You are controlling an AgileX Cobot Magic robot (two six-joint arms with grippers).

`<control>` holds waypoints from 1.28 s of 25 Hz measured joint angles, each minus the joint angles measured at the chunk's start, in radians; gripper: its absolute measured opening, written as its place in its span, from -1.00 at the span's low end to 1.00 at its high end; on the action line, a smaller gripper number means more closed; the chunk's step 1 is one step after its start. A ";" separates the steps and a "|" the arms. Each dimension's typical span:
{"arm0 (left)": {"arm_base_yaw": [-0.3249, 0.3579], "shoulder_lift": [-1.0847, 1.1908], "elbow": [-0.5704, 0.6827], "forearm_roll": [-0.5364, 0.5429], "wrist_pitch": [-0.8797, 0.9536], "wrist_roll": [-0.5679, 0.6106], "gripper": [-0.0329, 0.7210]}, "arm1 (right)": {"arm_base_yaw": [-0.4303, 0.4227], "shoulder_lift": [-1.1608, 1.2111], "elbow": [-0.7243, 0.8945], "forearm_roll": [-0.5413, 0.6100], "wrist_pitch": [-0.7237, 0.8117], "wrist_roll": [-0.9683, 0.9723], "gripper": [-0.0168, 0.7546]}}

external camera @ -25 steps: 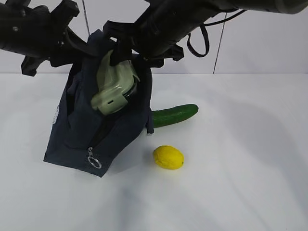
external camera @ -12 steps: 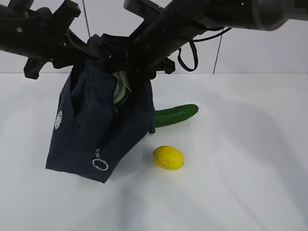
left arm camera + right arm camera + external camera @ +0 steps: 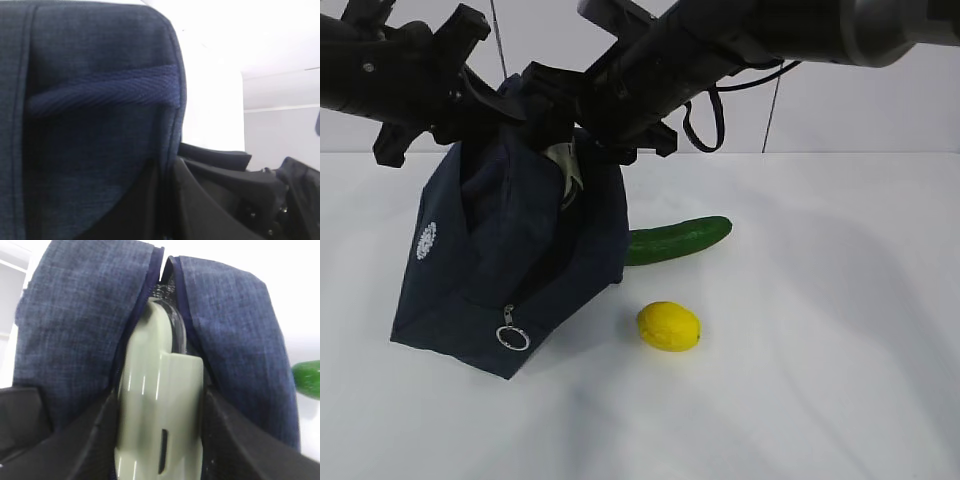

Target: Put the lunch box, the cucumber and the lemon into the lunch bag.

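The navy lunch bag (image 3: 510, 250) stands tilted on the table, its mouth held up. My left gripper (image 3: 485, 112) is shut on the bag's top edge, and the left wrist view shows its fingers (image 3: 150, 210) pinching the fabric of the lunch bag (image 3: 90, 125). My right gripper (image 3: 582, 140) is shut on the pale green lunch box (image 3: 160, 405), which stands on edge in the bag's open slit (image 3: 75, 340). From outside only a sliver of the lunch box (image 3: 566, 165) shows. The cucumber (image 3: 675, 240) lies behind the bag. The lemon (image 3: 669, 326) sits in front of it.
A silver ring pull (image 3: 511, 337) hangs at the bag's lower front corner. A black cable (image 3: 705, 120) loops under the right arm. White table (image 3: 820, 330) spreads to the right and front. The cucumber's tip (image 3: 306, 377) shows at the right edge of the right wrist view.
The lunch box has sunk from mostly outside the bag's mouth to almost fully inside. The bag and the right gripper have shifted left. Cucumber and lemon have not moved.
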 joint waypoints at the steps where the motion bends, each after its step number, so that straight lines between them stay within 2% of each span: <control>1: 0.000 0.000 0.000 -0.005 -0.005 0.000 -0.88 | 0.000 0.005 0.000 0.017 -0.003 0.000 0.07; 7: 0.000 0.000 0.000 -0.009 -0.018 0.000 -0.88 | 0.000 0.058 0.000 0.196 -0.008 -0.081 0.07; 12: 0.000 0.000 0.000 -0.009 -0.020 0.000 -0.88 | 0.004 0.098 0.000 0.380 -0.010 -0.296 0.08; 17: 0.002 -0.002 -0.002 -0.013 -0.050 0.000 -0.88 | 0.000 0.102 0.000 0.505 -0.033 -0.464 0.29; 21: 0.006 -0.002 -0.003 -0.002 -0.064 0.002 -0.88 | -0.001 0.103 0.000 0.533 -0.031 -0.495 0.41; 27: 0.015 -0.002 -0.003 0.009 -0.033 0.002 -0.88 | -0.033 0.103 0.000 0.547 0.073 -0.503 0.42; 32: 0.070 0.000 -0.003 0.064 0.016 0.002 -0.88 | -0.085 0.060 -0.003 0.567 0.198 -0.507 0.43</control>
